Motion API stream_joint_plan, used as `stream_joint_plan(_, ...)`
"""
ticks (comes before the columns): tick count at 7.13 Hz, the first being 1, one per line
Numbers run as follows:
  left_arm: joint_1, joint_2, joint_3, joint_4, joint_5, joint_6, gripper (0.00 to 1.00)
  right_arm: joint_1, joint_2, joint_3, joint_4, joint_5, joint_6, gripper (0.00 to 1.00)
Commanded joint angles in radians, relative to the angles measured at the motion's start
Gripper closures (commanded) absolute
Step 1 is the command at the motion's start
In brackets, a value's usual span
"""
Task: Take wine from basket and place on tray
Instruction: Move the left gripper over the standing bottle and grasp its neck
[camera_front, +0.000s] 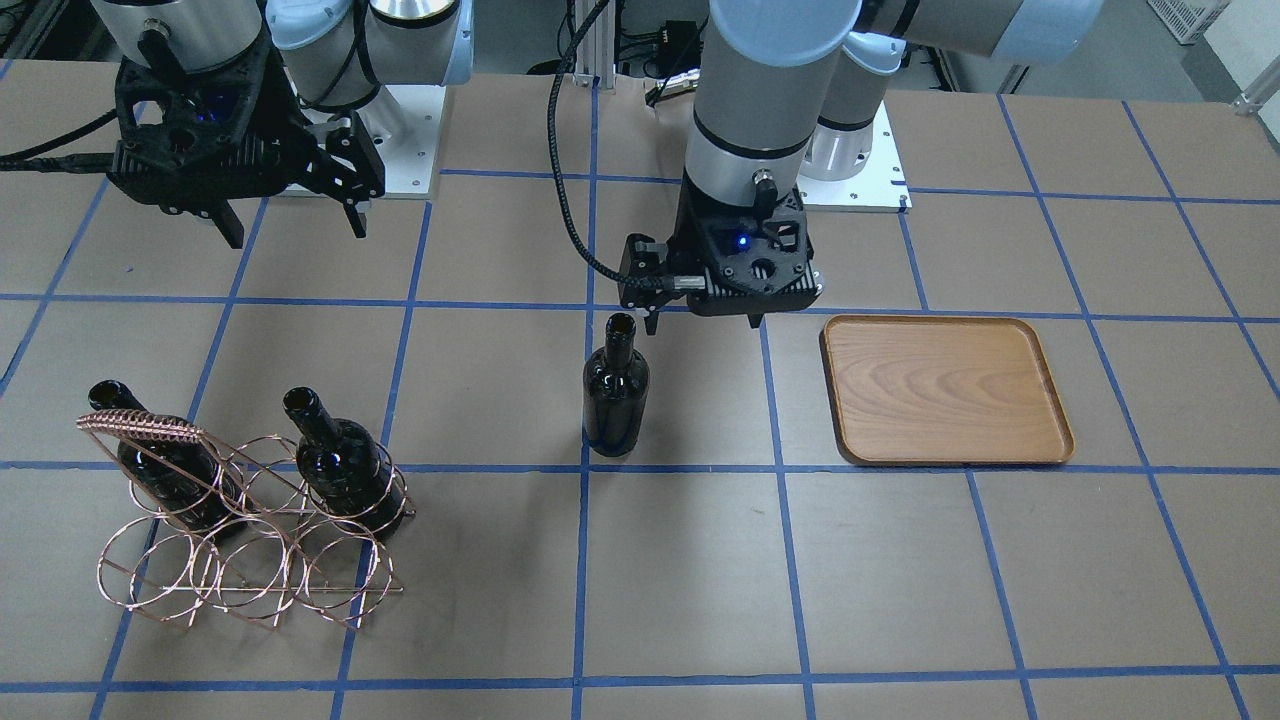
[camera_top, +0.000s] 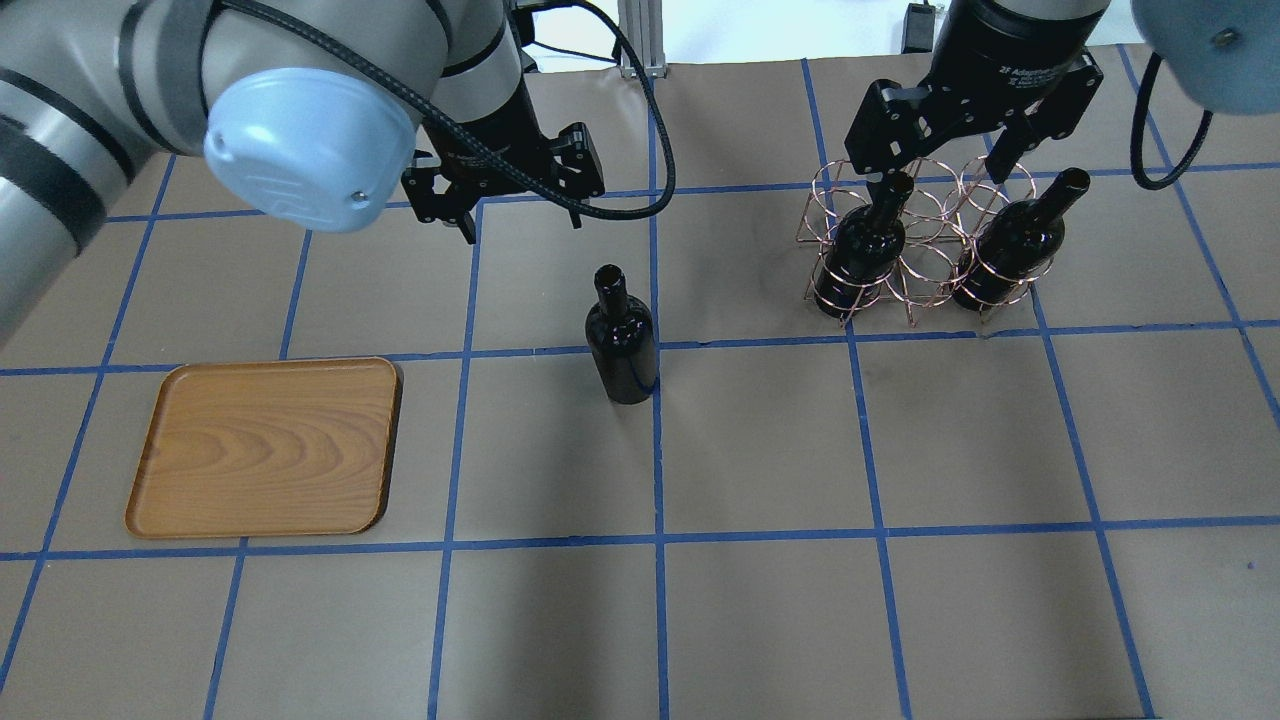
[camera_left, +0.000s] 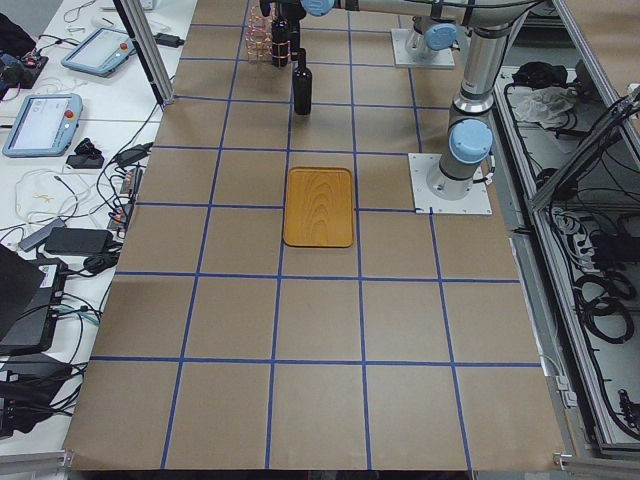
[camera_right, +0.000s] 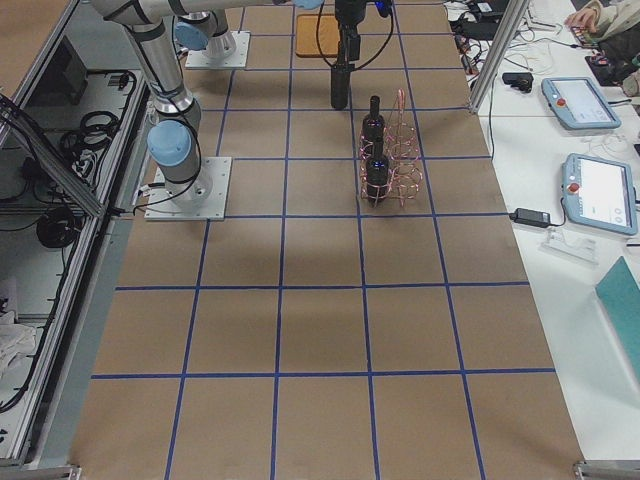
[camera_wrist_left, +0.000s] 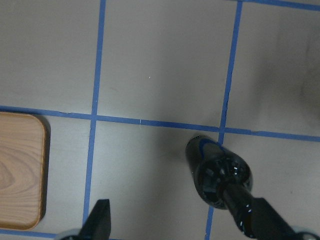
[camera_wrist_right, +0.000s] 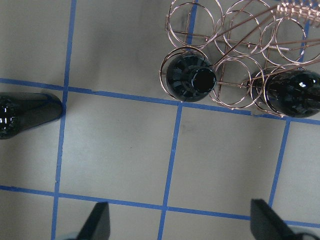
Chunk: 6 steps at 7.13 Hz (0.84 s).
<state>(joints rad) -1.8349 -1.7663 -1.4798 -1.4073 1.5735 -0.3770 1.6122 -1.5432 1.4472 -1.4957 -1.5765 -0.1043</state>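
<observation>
One wine bottle (camera_front: 615, 390) stands upright on the table, apart from the basket; it also shows in the overhead view (camera_top: 620, 340). My left gripper (camera_front: 705, 322) is open and empty, hovering just beyond the bottle's neck on the tray side; in the left wrist view the bottle (camera_wrist_left: 220, 180) lies near the right fingertip. Two more bottles (camera_top: 860, 250) (camera_top: 1010, 250) lean in the copper wire basket (camera_front: 140, 422). My right gripper (camera_top: 935, 180) is open and empty above bare table beside the basket. The wooden tray (camera_top: 265, 445) lies flat with nothing on it.
The table is brown paper with a blue tape grid. The tray (camera_front: 945, 390) lies about one grid square from the standing bottle. Both robot bases stand at the table's far edge in the front view. Operator desks with tablets (camera_right: 575, 100) line one side.
</observation>
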Motion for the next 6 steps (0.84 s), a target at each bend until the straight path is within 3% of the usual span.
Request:
stream_joint_plan(1, -0.053, -0.065, 0.003, 0.033, -0.006, -0.031, 0.01, 0.0, 0.0, 0.001, 0.0, 0.001, 0.0, 0.0)
stream_joint_plan(3, -0.078, -0.093, 0.001, 0.047, -0.032, -0.046, 0.04, 0.0, 0.0, 0.001, -0.001, -0.002, 0.001, 0.0)
stream_joint_plan(4, -0.098, -0.093, -0.001, 0.042, -0.032, -0.049, 0.12, 0.0, 0.0, 0.001, 0.0, 0.0, 0.001, 0.0)
stream_joint_plan(5, -0.099, -0.09, 0.001, 0.041, -0.035, -0.051, 0.29, 0.0, 0.0, 0.001, 0.0, 0.0, 0.001, 0.0)
stream_joint_plan(6, -0.099, -0.081, -0.005, 0.033, -0.035, -0.048, 0.54, 0.0, 0.0, 0.001, 0.0, 0.001, 0.001, 0.0)
